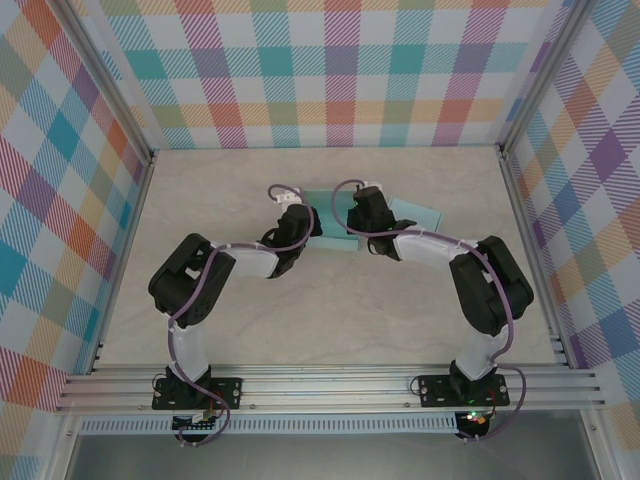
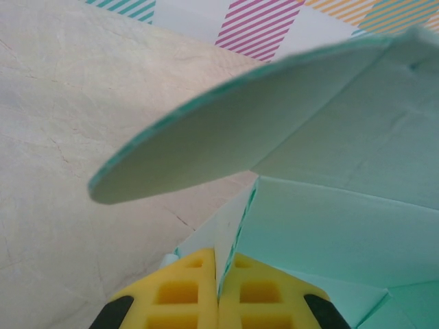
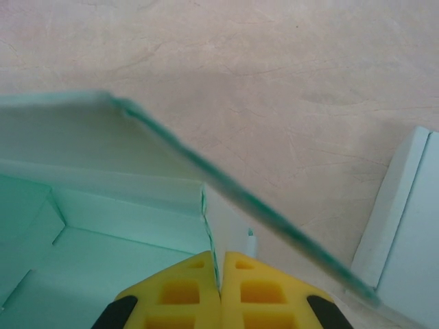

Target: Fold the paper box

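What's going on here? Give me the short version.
Two robot arms are folding a mint-green paper box in the middle of the table. The left arm has its jaws shut on one thin upright wall, the right arm on another. A rounded flap stands raised; the box is not yet closed.

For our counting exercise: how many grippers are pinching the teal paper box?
2. The left gripper is shut on a wall at the left side of the paper box; the right gripper is shut on a wall at its right side.
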